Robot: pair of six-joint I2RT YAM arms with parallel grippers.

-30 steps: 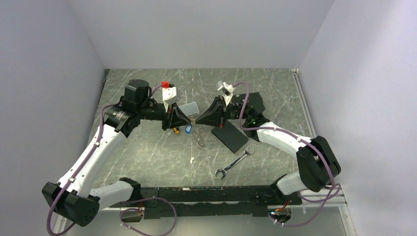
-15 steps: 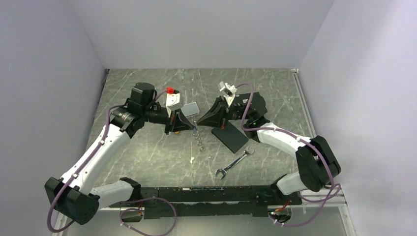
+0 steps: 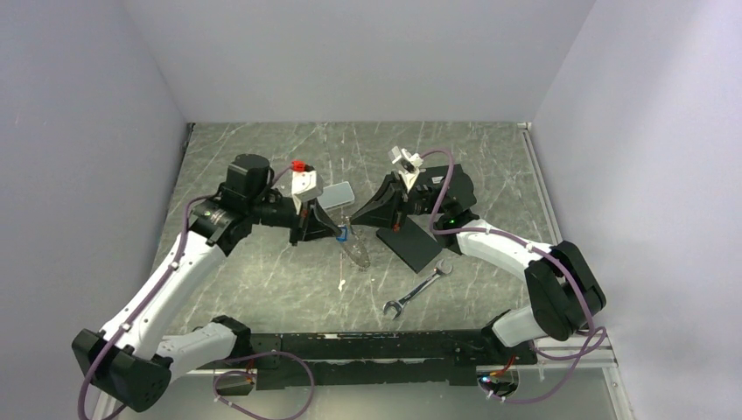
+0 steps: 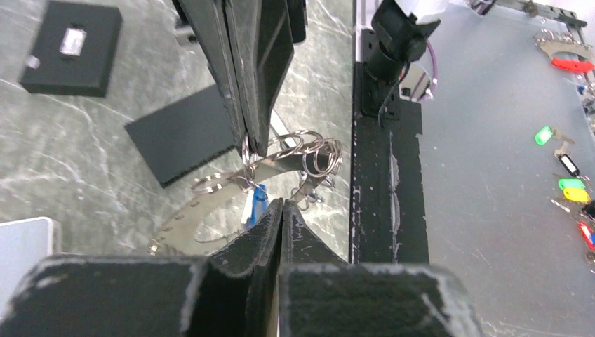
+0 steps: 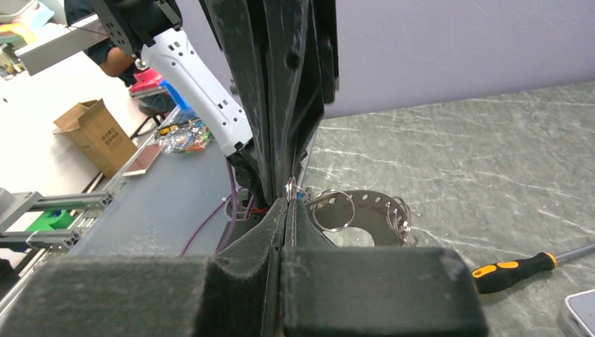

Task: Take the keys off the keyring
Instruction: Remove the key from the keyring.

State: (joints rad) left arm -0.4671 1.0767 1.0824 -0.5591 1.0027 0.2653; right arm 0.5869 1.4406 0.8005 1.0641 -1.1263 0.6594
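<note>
Two arms meet above the middle of the marble-patterned desk (image 3: pixel 262 280). The keyring (image 3: pixel 357 248), a thin grey metal band pierced with small holes, hangs tilted between the two pincer tips, clear of the desk surface in the top view.

Right pincer (image 5: pixel 288 205): fully closed, its tips nipping a small wire loop at the upper edge of the keyring.

Left pincer (image 4: pixel 281 209): fingers pressed together with no gap, tips touching or just beside the right pincer's tips. The blue tag (image 4: pixel 258 202) hangs just beside them. Whether this pincer has hold of anything cannot be told.

Small grey wire rings are strung along the band near both pincers.

A black flat rectangle (image 3: pixel 409 243) lies on the desk under the right arm. A silver wrench (image 3: pixel 418 288) lies nearer the arm bases, apart from it. A screwdriver (image 5: pixel 523 267) with an orange-and-black handle lies on the desk beyond the keyring in the right wrist view.
</note>
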